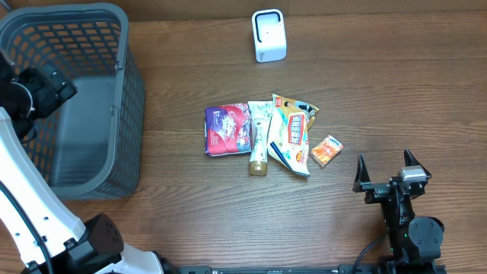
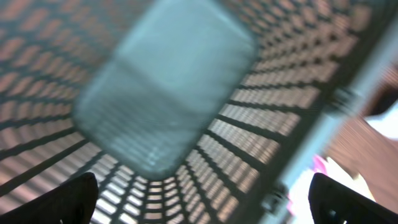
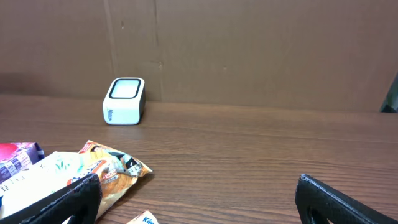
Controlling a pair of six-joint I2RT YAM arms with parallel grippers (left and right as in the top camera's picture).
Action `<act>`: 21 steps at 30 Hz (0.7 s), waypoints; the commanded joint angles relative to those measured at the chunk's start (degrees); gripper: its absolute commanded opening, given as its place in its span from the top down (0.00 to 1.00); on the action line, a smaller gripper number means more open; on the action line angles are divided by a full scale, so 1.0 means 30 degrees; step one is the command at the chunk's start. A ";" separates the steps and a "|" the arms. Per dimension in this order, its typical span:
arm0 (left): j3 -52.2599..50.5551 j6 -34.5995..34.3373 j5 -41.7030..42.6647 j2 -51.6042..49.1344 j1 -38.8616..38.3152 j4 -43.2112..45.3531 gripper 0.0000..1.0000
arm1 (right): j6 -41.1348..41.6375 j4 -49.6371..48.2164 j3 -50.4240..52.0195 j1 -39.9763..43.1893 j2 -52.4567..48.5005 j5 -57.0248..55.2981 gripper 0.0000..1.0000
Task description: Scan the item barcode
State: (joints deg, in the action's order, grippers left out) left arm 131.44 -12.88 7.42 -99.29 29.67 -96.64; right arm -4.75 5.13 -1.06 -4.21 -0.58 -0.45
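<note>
Items to scan: small orange packet, snack bag, tube and purple packet, side by side mid-table, long axes running near to far. Scanner stands beyond them. Right claw, the nearer, sits just right of the orange packet, jaws fully spread, empty. Left claw hangs over the basket, spread wide, holding nothing.

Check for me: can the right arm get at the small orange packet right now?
Probably yes. The right claw stands open and empty near the small orange packet, which lies at the pile's right edge, only bare table between them.
</note>
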 commanded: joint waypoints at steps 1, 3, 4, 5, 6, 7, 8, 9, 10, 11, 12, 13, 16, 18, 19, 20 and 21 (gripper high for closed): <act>-0.0007 0.3599 0.6295 0.1348 -0.0058 0.0284 0.00 | -0.0066 -0.0124 0.0204 0.0036 0.0138 -0.0117 0.00; -0.0007 0.4371 0.7788 0.2113 -0.0284 0.0197 0.00 | -0.0066 -0.0131 0.0204 0.0036 0.0138 -0.0117 0.00; -0.0007 0.4845 0.8291 0.2637 -0.0627 0.0007 0.00 | -0.0066 -0.0131 0.0204 0.0036 0.0138 -0.0117 0.00; -0.0015 0.5042 0.8349 0.3009 -0.0984 -0.0051 0.00 | -0.0066 -0.0131 0.0204 0.0036 0.0138 -0.0117 0.00; -0.0015 0.5158 0.8313 0.3395 -0.1479 -0.0058 0.00 | -0.0066 -0.0124 0.0204 0.0036 0.0138 -0.0117 0.00; -0.0015 0.5166 0.8160 0.3818 -0.2178 -0.0051 0.00 | -0.0066 -0.0124 0.0204 0.0036 0.0138 -0.0117 0.00; -0.0015 0.5122 0.7883 0.4153 -0.2951 -0.0051 0.00 | -0.0066 -0.0124 0.0204 0.0036 0.0138 -0.0117 0.00; -0.0022 0.4983 0.7533 0.4364 -0.3643 -0.0051 0.00 | -0.0066 -0.0131 0.0204 0.0036 0.0138 -0.0117 0.00; -0.0066 0.4452 0.6652 0.4568 -0.4648 -0.0051 0.00 | -0.0066 -0.0124 0.0204 0.0036 0.0138 -0.0117 0.00; -0.0197 0.3978 0.5901 0.4663 -0.5377 -0.0051 0.00 | -0.0066 -0.0124 0.0204 0.0036 0.0138 -0.0117 0.00; -0.0546 0.3242 0.4896 0.4765 -0.6441 -0.0051 0.00 | -0.0066 -0.0131 0.0204 0.0036 0.0138 -0.0117 0.00; -0.0940 0.2783 0.4386 0.4772 -0.7227 -0.0058 0.00 | -0.0066 -0.0124 0.0204 0.0036 0.0138 -0.0117 0.00; -0.3038 0.1800 0.4167 0.4758 -0.9537 -0.0044 0.00 | -0.0066 -0.0124 0.0204 0.0036 0.0138 -0.0117 0.00; -0.4969 0.1384 0.4153 0.4758 -1.0928 0.0277 0.00 | -0.0066 -0.0131 0.0204 0.0036 0.0138 -0.0117 0.00; -0.5697 0.1260 0.4138 0.4758 -1.1395 0.0517 0.00 | -0.0066 -0.0124 0.0204 0.0036 0.0138 -0.0117 0.00; -0.6688 0.1078 0.3956 0.4758 -1.1992 0.0969 0.00 | -0.0066 -0.0131 0.0204 0.0036 0.0138 -0.0117 0.00; -0.8204 0.0510 0.3169 0.4743 -1.2888 0.1909 0.00 | -0.0066 -0.0124 0.0204 0.0036 0.0138 -0.0117 0.00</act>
State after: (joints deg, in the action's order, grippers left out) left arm 114.67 -6.85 21.30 -84.20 -4.08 -94.28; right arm -4.73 5.17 -1.06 -4.21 -0.58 -0.45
